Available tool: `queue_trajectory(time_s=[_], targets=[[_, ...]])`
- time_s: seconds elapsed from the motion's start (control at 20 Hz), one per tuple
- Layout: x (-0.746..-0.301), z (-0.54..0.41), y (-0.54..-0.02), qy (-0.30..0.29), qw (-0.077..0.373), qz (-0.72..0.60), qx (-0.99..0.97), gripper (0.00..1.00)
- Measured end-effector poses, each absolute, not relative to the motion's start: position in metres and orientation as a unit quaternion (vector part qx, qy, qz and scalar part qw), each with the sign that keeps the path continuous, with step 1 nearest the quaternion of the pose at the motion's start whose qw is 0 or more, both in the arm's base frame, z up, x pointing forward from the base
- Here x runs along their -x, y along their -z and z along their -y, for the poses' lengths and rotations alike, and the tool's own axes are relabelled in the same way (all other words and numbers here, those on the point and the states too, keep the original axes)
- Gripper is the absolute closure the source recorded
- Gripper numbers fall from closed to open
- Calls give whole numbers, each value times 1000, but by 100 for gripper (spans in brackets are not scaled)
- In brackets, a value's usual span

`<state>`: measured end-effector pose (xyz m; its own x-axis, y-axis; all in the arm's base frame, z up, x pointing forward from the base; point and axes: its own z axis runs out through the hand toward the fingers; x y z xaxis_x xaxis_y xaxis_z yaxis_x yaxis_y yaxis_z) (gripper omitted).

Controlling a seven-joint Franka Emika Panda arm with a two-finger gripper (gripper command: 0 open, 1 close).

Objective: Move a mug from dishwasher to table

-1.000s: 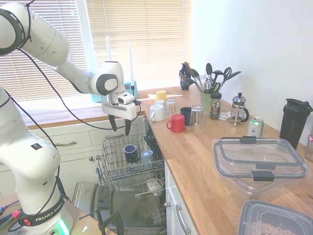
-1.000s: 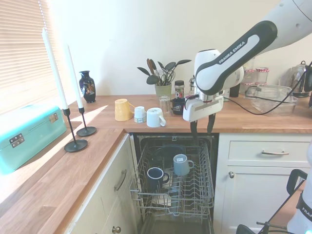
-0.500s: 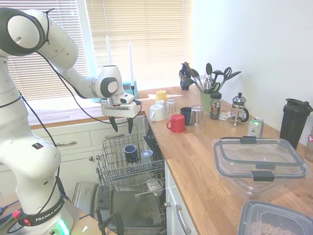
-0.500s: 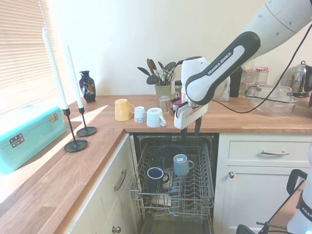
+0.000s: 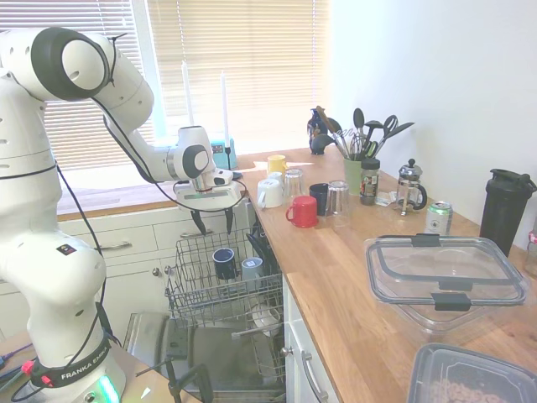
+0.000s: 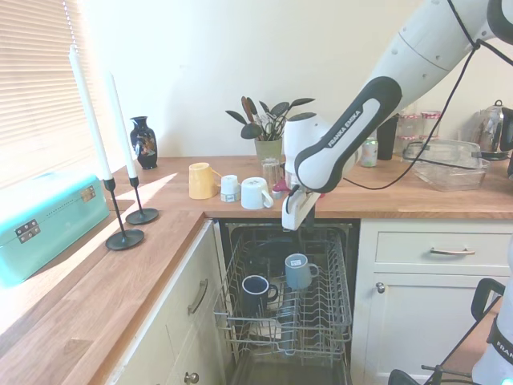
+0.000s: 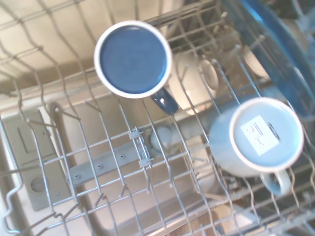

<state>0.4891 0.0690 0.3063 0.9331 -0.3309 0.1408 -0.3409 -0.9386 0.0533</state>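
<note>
The mug (image 7: 132, 59) and a pale blue-grey mug (image 7: 258, 136) sit inverted in the rack (image 7: 118, 162).

The dark navy mug (image 5: 224, 263) sits seemingly bottom-up in the dishwasher (image 5: 220, 290) rack, below the table (image 5: 352, 277).

Pale blue-grey mug (image 5: 252, 269) sits upside down in the rack, centre-left of first exterior view. Red mug (image 5: 303, 211), yellow mug (image 5: 276, 163) and utensil jar (image 5: 353, 172) upper centre. Clear lidded container (image 5: 445, 277) at right; black shaker bottle (image 5: 506, 209) far right. Teal box (image 6: 44, 224) and two candlesticks (image 6: 132, 216) left in second exterior view.
</note>
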Motion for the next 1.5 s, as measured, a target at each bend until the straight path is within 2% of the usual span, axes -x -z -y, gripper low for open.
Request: queue_trajectory(time_s=[0.25,0.6,0.8,1.15,1.5], targets=[[-491,-77,-285,-63,39,130,-989,0],[-483,-124,-220,-41,49,58,-996,0],[-485,-142,-203,-35,54,35,-997,0],[-513,-145,-185,-38,63,12,-997,0],[-548,-127,-139,-33,80,-8,-996,0]])
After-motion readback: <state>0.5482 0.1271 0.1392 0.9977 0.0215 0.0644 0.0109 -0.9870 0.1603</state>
